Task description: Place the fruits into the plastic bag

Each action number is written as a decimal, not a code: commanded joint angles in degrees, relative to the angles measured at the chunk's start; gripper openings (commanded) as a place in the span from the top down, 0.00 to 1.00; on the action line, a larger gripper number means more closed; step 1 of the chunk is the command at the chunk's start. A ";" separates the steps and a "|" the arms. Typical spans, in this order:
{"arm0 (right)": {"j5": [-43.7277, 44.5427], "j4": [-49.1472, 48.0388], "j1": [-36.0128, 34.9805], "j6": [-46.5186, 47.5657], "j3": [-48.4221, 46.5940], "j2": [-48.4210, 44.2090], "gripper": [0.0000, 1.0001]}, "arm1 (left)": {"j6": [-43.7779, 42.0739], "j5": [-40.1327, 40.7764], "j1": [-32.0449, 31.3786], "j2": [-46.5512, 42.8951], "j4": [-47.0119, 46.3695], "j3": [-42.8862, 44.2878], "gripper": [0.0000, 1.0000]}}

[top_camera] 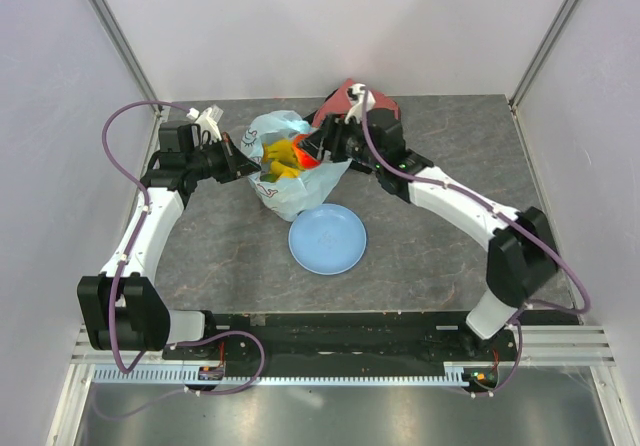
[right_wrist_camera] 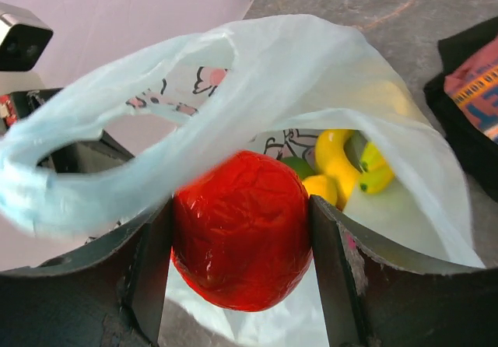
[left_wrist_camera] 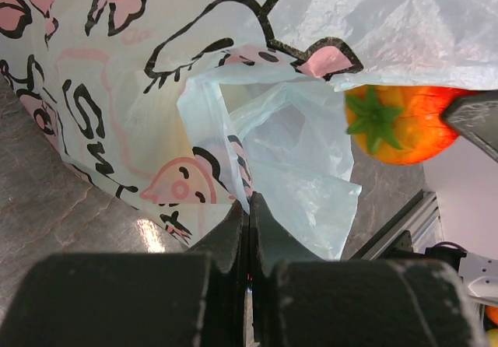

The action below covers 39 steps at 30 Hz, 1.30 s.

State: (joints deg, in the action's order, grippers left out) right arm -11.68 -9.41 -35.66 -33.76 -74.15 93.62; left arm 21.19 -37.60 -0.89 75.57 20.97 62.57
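Where the arms meet: plastic bag [top_camera: 290, 191] stands on the table [top_camera: 200, 256], mouth open, just behind the light-blue plate [top_camera: 328, 238].
Left gripper [left_wrist_camera: 249, 207]: jaws pinched together on a fold of the bag's rim.
Right gripper [right_wrist_camera: 241, 224]: clamped on either side of the red round fruit [right_wrist_camera: 241, 254], held at the bag's mouth under a handle loop.
Inside bag: bananas [right_wrist_camera: 336, 159], green fruit [right_wrist_camera: 298, 166].
Print on bag: black "Sw" legible, remaining letters lost in folds; drawn lashes, pink shapes.
Dark-red cloth [top_camera: 345, 96]: behind the right gripper; its lettering cannot be read.
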 commanded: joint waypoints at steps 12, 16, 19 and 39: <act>3.15 15.38 -4.86 6.51 -26.12 19.66 1.00 | -1.94 -0.45 -0.17 -1.48 -0.14 1.07 0.98; 6.05 22.49 -6.09 9.32 -34.02 25.45 1.00 | -2.03 -0.63 -0.17 -0.95 -0.14 1.51 0.98; 6.50 25.93 -6.97 10.03 -35.27 27.31 1.00 | -2.03 -0.63 -0.17 -0.60 -0.05 1.51 0.98; 6.32 28.39 -7.14 11.70 -37.56 25.04 0.25 | -2.12 -0.98 -0.17 0.90 -0.14 2.12 0.98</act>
State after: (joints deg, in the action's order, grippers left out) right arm -6.15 19.38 -42.89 -22.81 -109.25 121.89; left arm 21.17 -37.65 -0.89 76.58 21.17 62.63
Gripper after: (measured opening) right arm 0.743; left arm 0.022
